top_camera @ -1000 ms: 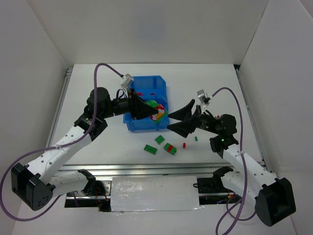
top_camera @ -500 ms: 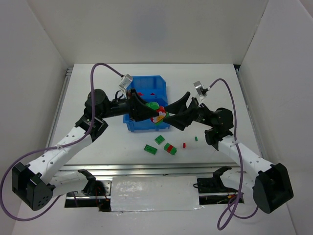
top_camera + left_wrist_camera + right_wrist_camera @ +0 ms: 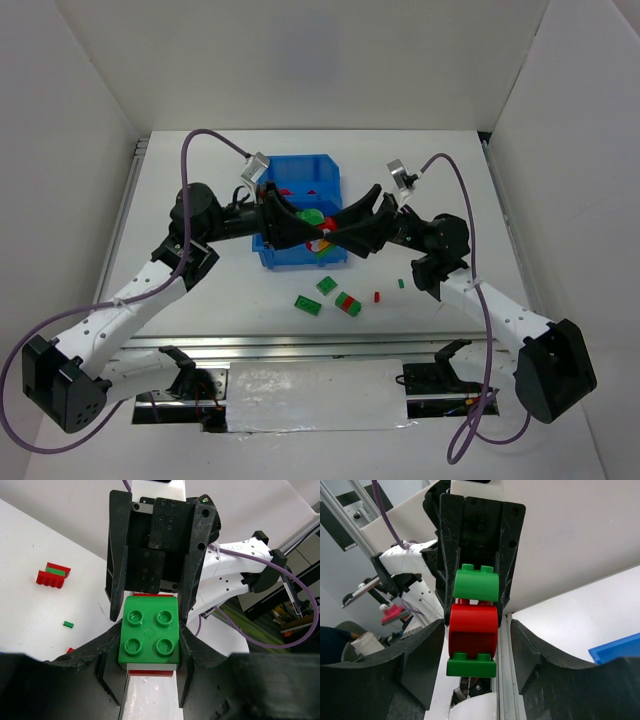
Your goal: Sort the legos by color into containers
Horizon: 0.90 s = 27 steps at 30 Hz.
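1. legos: a stuck-together stack of green and red plastic bricks (image 3: 474,625) hangs in the air over the near end of the bright blue two-compartment plastic bin (image 3: 300,261), between the two tools.
2. left tool (image 3: 150,642) is clamped on one green end of the stack, a finger pressed to each side.
3. right tool (image 3: 476,630) faces it with its jaws parted, straddling the red middle brick, and a gap shows on at least one side.
4. far compartment (image 3: 325,178) holds a few small red pieces (image 3: 287,190).
5. near compartment (image 3: 272,246) lies mostly under the tools, so its contents cannot be told.
6. loose on the white bench (image 3: 250,312), just in front of the bin: a green brick (image 3: 307,305), a second green brick (image 3: 327,285), a red-green pair (image 3: 348,303), a tiny red piece (image 3: 377,296) and a tiny green piece (image 3: 401,283).
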Motion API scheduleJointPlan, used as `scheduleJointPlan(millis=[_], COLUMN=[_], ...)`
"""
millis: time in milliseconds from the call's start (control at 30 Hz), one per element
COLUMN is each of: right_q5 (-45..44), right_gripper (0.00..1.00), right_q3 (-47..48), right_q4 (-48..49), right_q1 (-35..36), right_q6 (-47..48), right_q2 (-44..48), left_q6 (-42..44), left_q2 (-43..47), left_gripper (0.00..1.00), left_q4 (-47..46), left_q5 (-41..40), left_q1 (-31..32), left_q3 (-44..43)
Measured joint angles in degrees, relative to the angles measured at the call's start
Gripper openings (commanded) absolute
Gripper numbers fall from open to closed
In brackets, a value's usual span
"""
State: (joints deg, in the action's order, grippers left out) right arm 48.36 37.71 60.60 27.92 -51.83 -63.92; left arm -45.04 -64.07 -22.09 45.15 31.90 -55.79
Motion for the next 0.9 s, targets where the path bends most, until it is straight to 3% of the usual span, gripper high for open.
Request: scheduleJointPlan(millis=[100,200,233,267,300,500,633,900], right_q5=[0.07,0.17,0.13,0.31,0.33,0.42,0.37,0.02], right_gripper=[0.57,0.38,0.25,0.03,0.00,0.00,0.00,0.00], right_q3=[0.00,0.00,-0.02,-0.02,-0.02,-0.04,-0.13,-0.22], right_q4=[0.17,0.81,1.01,1.20,1.66,4.66,5.27,2.93], right_q1=[0.28,0.42,0.46,0.44,0.46,0.48,0.46,0.35], right_q6=[0.02,-0.46,-0.92,-1.62,-1.79,-3.74,-3.93,-1.86], right_q2=[0.00,0.00,0.00,-0.13,-0.33,-1.75,-2.29,-2.34], left_q6=[0.15,0.63,0.94,1.18,1.36,1.33,1.51,2.82], left_q2=[0.76,1.18,1.18,1.25,1.29,1.29,1.31,1.36], left_gripper=[0.00,0.00,0.00,0.00,0.00,0.00,0.11,0.16], left_q4=[0.22,0.46,0.33,0.24,0.26,0.26,0.74,2.60], left_q5=[-0.17,-0.72,-0.44,-0.48,-0.55,-0.59,-0.92,-2.49], left_q1=[0.00,-0.02,-0.02,0.00,0.00,-0.04,-0.17,-0.31], left_q3=[0.00,0.00,0.00,0.00,0.00,0.00,0.00,-0.02])
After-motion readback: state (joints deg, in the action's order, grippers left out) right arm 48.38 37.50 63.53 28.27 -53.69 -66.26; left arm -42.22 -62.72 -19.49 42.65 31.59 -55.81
